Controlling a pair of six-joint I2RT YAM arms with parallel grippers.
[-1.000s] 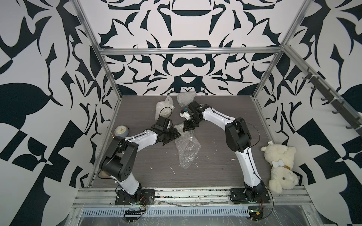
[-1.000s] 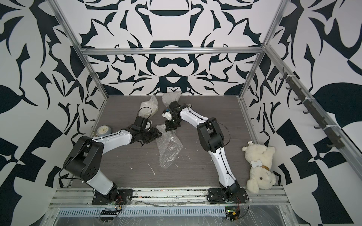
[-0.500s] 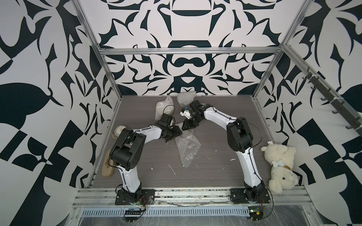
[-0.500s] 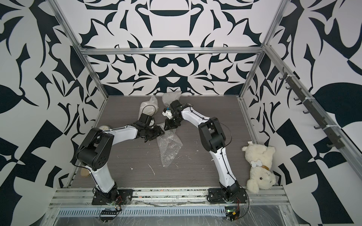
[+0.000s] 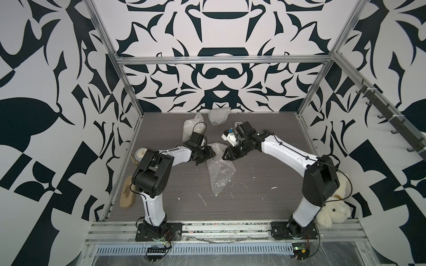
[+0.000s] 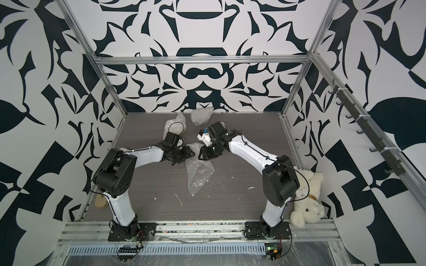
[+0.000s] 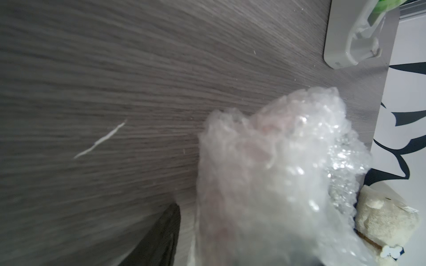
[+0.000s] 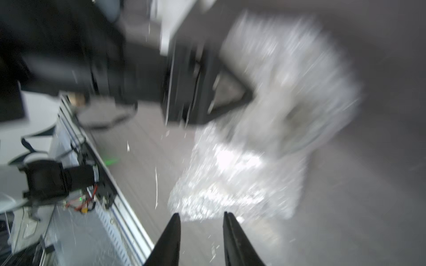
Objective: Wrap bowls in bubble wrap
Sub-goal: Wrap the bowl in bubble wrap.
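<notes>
Starting nearest the arm bases, a teddy bear (image 5: 332, 208) slumps beside the right arm's foot, at the edge of the table (image 5: 265, 195). Toward the middle, the bubble wrap (image 5: 220, 171) lies crumpled on the wood. Its far end is bunched up in the left gripper (image 5: 208, 154), whose jaws are closed on that clump. Blur hides whether a bowl sits inside. The right gripper (image 8: 201, 215) hangs just beside the same end, jaws parted with nothing between them. Behind it sits a white tape dispenser (image 5: 230, 137). Farthest back, two bundles (image 5: 191, 125) (image 5: 219, 116) of the same film rest near the rear wall, and their contents cannot be made out.
</notes>
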